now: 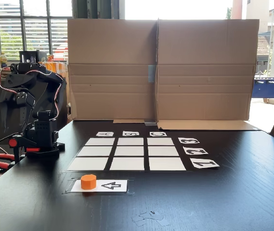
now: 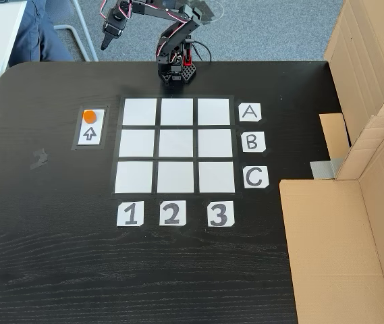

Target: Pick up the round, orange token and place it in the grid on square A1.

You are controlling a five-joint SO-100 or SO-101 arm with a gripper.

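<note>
- The token (image 1: 88, 181) (image 2: 90, 116) sits flat on the white arrow card (image 1: 109, 186) (image 2: 90, 129), at the end the arrow points to, touching nothing else.
- In the top-down fixed view the arrow card lies just left of the grid (image 2: 176, 145), level with its top row; in the low fixed view it lies in front of the grid (image 1: 127, 153), toward the left.
- All nine grid tiles are bare.
- Letter cards A (image 2: 249, 112), B (image 2: 252, 142) and C (image 2: 255, 177) run down the grid's right side in the top-down view; number cards 1 (image 2: 129, 214), 2 (image 2: 171, 213) and 3 (image 2: 220, 214) run below it.
- The arm (image 1: 33, 108) (image 2: 171, 40) stands at the table (image 1: 233, 202) (image 2: 50, 256) edge just beyond the grid's A row, folded up, well apart from the token.
- The gripper (image 2: 106, 37) hangs off past the table edge, to the left of the arm's base in the top-down view; whether its fingers are apart or together cannot be told.
- A cardboard wall (image 1: 161, 70) (image 2: 360, 169) stands past the grid's column 3 side.
</note>
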